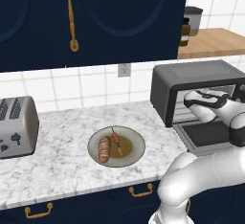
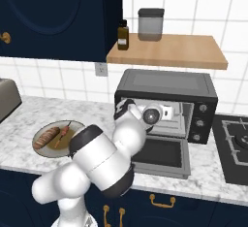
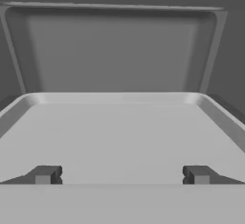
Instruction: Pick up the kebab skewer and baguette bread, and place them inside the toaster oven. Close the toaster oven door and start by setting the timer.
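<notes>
The toaster oven (image 1: 201, 74) (image 2: 164, 83) stands on the counter with its door (image 1: 210, 134) (image 2: 160, 155) dropped flat in front of it. My hand (image 2: 154, 115) is at the oven's mouth, above the door. In the hand view my gripper (image 3: 122, 175) is open with nothing between its fingertips, facing a pale tray (image 3: 119, 132) and the oven's back wall. To the left, a round plate (image 1: 136, 144) (image 2: 48, 154) holds the baguette bread (image 1: 104, 149) (image 2: 47, 137) and the kebab skewer (image 1: 116, 141) (image 2: 63, 135) side by side, well clear of the gripper.
A silver two-slot toaster (image 1: 16, 125) (image 2: 7, 97) sits at the counter's left end. A stove top (image 2: 235, 143) adjoins the oven on the right. Above the oven, a wooden shelf (image 2: 167, 51) carries a brown bottle (image 2: 123, 36) and a grey canister (image 2: 150, 24).
</notes>
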